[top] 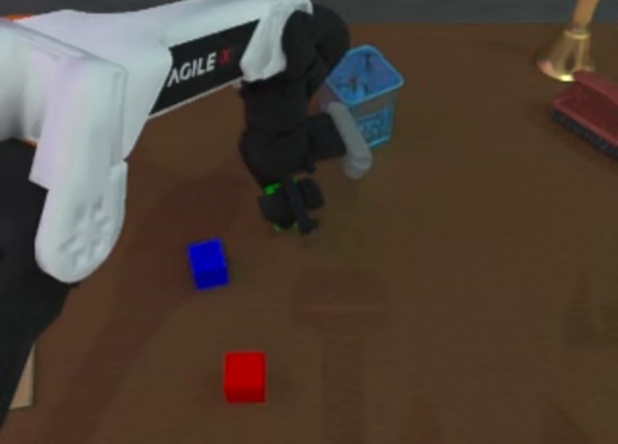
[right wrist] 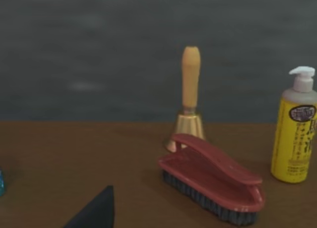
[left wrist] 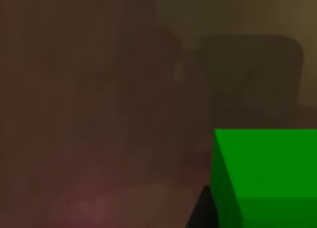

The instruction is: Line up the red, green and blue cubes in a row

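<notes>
My left gripper (top: pixel 290 212) hangs near the middle of the table, shut on the green cube (left wrist: pixel 267 178). From above only slivers of the green cube (top: pixel 274 187) show between the dark fingers. The blue cube (top: pixel 208 263) lies to the gripper's front left, a short way off. The red cube (top: pixel 244 376) sits nearer the front edge, apart from both. My right arm is outside the top view. Its wrist view shows one dark fingertip (right wrist: pixel 101 210) set far to one side, with nothing held.
A light-blue see-through bin (top: pixel 367 92) stands just behind the left arm. At the back right are a brass bell (top: pixel 570 43), a red brush (top: pixel 589 111) and a yellow pump bottle (right wrist: pixel 294 134).
</notes>
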### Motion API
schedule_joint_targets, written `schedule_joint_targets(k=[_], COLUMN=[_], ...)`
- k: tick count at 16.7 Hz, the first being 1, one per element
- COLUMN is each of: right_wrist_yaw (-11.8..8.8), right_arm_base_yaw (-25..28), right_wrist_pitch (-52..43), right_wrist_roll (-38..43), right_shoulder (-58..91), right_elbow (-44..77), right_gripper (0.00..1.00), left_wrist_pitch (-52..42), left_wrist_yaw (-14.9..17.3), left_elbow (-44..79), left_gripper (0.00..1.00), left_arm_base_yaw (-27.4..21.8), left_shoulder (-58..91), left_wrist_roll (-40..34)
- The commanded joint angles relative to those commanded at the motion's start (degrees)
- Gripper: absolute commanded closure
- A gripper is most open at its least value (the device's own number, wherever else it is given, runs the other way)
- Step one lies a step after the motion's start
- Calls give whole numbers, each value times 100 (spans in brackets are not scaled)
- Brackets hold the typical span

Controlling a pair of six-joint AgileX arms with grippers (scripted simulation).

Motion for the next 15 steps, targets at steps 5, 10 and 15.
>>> schedule_joint_targets(k=[5, 10, 15], right_wrist_yaw=[0, 0, 0], right_arm_base_yaw=[0, 0, 0], right_wrist_pitch=[0, 0, 0], right_wrist_roll=[0, 0, 0], right_shoulder=[0, 0, 0], right_elbow=[0, 0, 0], right_gripper=[0, 0, 0], left_wrist_pitch=[-920, -922, -649], left_wrist_yaw=[-3, -7, -35], left_elbow=[719, 719, -225], left_gripper=[100, 100, 100], left_arm_base_yaw=[51, 12, -477], left_shoulder=[-200, -208, -925], left_wrist_roll=[12, 18, -89])
